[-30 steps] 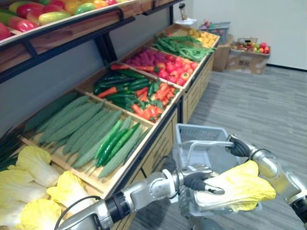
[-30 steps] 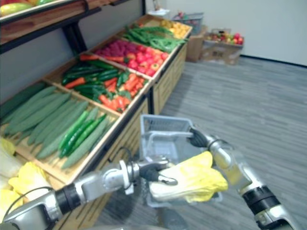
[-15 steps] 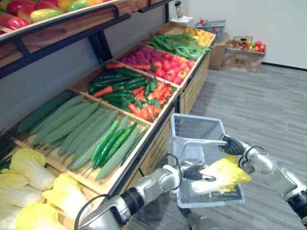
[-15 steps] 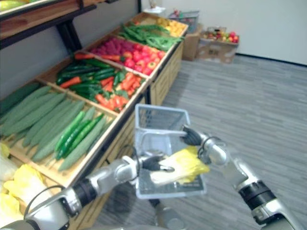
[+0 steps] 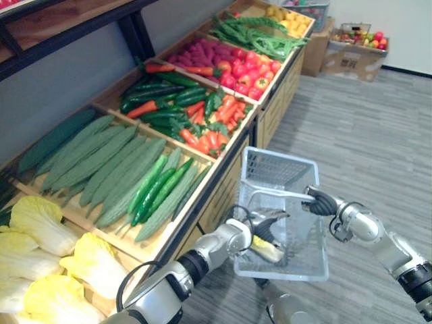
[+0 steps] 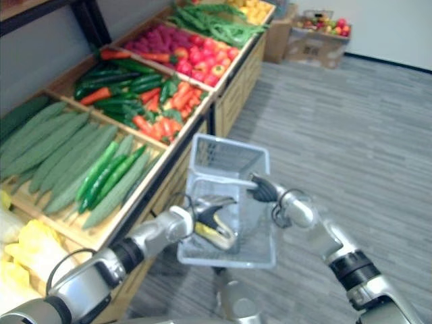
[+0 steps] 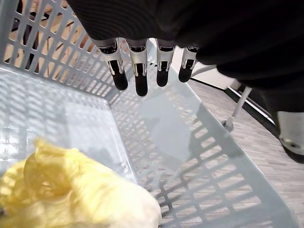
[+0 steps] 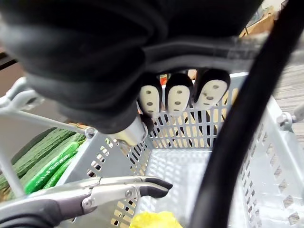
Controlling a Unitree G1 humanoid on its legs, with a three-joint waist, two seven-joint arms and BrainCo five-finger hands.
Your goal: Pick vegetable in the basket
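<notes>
Left eye view and right eye view: the basket, a pale grey mesh one, hangs beside a wooden stall and above the grey floor. The right hand comes in from the right and is closed round the handle. The right wrist view shows its white fingertips curled over that bar.

The left hand reaches in over the basket's near wall, and its arm crosses the rim on the stall side. The cabbage, pale yellow, lies on the basket floor directly under this hand, against the wall nearest the stall.

Left wrist view: the left hand's fingers are straight and spread in a row. They hold nothing and point across the mesh floor toward the far wall. The cabbage lies below and behind the fingertips, apart from them. Whether the palm touches it cannot be told.

Right wrist view: one silver digit of the left hand shows inside the basket, just above the top of the cabbage.

On the stall, crates hold cucumbers, mixed peppers and, nearest the robot, more cabbages.
</notes>
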